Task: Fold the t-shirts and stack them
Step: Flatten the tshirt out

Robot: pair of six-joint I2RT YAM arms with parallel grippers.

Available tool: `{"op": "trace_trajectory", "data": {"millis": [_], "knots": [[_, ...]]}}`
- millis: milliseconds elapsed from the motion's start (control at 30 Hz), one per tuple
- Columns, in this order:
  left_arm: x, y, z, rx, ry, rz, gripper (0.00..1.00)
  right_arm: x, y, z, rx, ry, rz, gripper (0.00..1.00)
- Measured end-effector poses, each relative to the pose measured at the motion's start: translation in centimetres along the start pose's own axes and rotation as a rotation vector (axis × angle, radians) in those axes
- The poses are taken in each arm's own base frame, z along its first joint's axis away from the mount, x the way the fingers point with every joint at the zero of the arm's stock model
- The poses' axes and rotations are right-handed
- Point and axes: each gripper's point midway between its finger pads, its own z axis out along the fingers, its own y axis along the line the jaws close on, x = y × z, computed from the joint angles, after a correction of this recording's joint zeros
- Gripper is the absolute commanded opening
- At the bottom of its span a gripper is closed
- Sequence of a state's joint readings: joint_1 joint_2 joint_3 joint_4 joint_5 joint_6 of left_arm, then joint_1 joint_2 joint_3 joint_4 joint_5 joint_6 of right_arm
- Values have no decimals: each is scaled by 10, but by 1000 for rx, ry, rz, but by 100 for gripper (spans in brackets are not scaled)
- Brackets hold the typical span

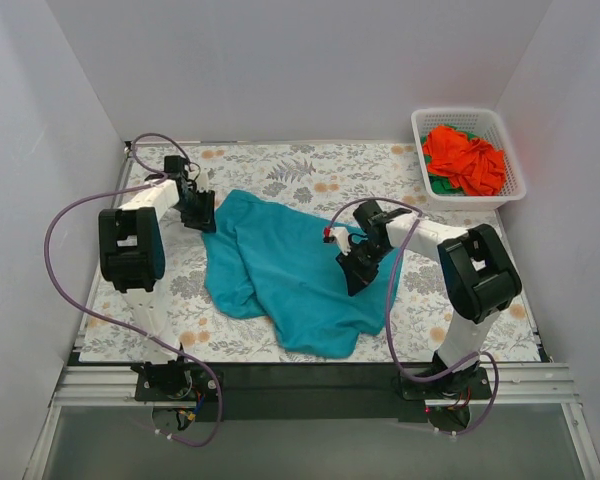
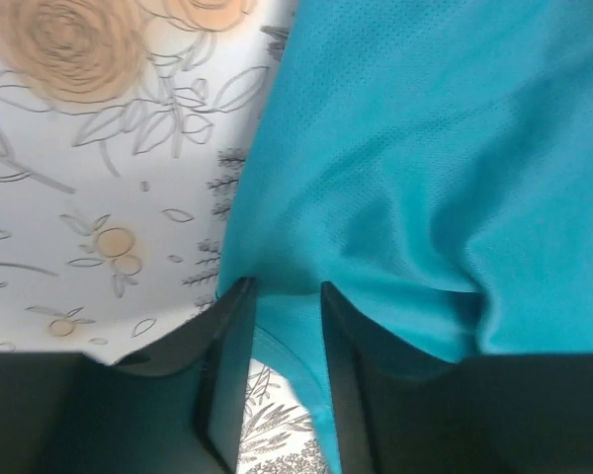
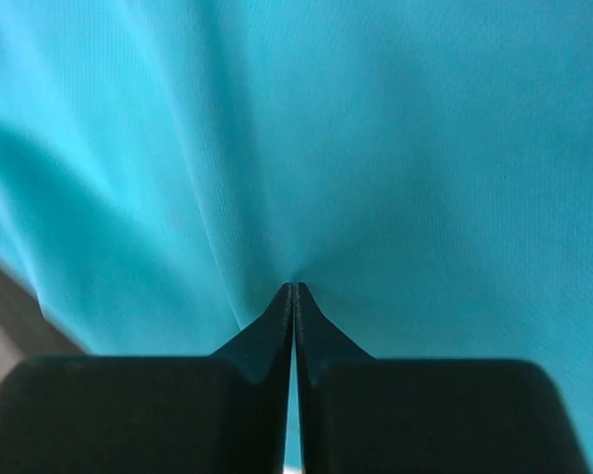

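Note:
The teal-blue t-shirt (image 1: 280,265) lies crumpled in the middle of the flowered table. My left gripper (image 1: 200,215) is at its far left edge. In the left wrist view the left gripper (image 2: 285,286) is open, its jaws apart, with the hem of the teal shirt (image 2: 425,148) running between them. My right gripper (image 1: 358,272) is on the shirt's right part. The right gripper (image 3: 295,286) is shut, and the teal cloth (image 3: 376,128) puckers into its tips. The orange-red t-shirt (image 1: 467,160) and a bit of the green one (image 1: 438,184) lie in the basket.
The white lattice basket (image 1: 475,203) stands at the far right corner. White walls close in the table (image 1: 310,165) on three sides. Purple cables loop beside both arms.

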State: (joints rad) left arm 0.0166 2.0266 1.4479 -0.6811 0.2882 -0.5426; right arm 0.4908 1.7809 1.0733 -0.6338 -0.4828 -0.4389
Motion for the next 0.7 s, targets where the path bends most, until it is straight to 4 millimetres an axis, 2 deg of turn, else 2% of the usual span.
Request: {"op": "trace_trajectory", "data": {"millis": [33,67,100,167,300,367,400,467,533,700], "knots": [[-2,2,-2,0,-2,9,37,5,10,0,-40,17,10,17],[-4,4,-5,3,-6,18,41,6,13,-2,-61,16,22,27],[-6,4,-7,10,-13,25,47,5,12,-9,-78,4,52,31],[-11,1,-12,25,-25,39,52,-11,-8,-33,-69,-73,112,36],[-39,-10,-26,67,-88,62,58,-58,-96,-112,120,-306,184,37],[-62,-15,-34,85,-139,75,60,-66,-133,-143,227,-365,199,41],[-72,-17,-37,92,-162,80,61,-65,-145,-150,263,-371,206,42],[-91,-19,-40,106,-200,89,62,-58,-156,-151,302,-347,222,45],[-103,-19,-36,116,-216,92,64,-49,-159,-140,305,-300,230,47],[-98,-13,-12,126,-172,68,68,-22,-162,-107,287,-180,253,49]]}}
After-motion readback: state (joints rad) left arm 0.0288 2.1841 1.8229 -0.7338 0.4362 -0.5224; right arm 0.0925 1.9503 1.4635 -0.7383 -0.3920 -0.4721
